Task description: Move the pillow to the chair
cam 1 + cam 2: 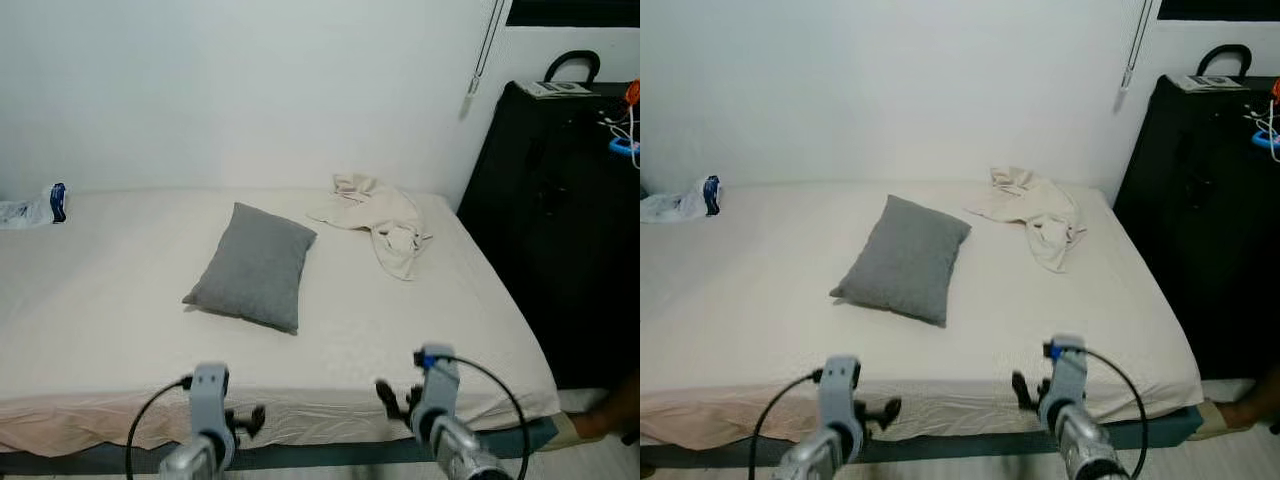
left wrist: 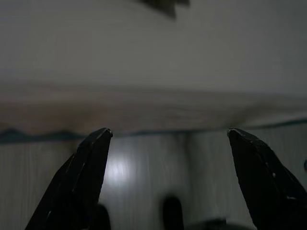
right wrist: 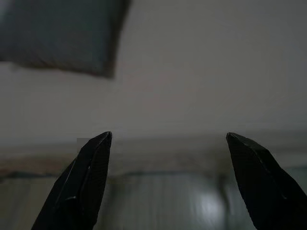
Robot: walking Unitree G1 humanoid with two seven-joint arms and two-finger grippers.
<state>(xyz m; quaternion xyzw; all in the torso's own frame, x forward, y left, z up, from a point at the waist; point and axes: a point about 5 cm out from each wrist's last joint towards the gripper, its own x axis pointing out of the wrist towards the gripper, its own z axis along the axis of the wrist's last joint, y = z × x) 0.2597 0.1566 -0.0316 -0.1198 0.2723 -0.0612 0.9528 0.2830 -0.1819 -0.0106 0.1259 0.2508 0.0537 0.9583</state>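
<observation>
plastic bag (image 1: 30, 208) cut off at left edge, pillow (image 3: 62, 36) blurred in right wrist view

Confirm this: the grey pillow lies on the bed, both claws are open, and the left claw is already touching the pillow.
One thing is wrong: the left claw is not touching the grey pillow. The left eye view shows it low at the bed edge, well short. The pillow does lie on the bed, and both claws, the right claw too, are open.
</observation>
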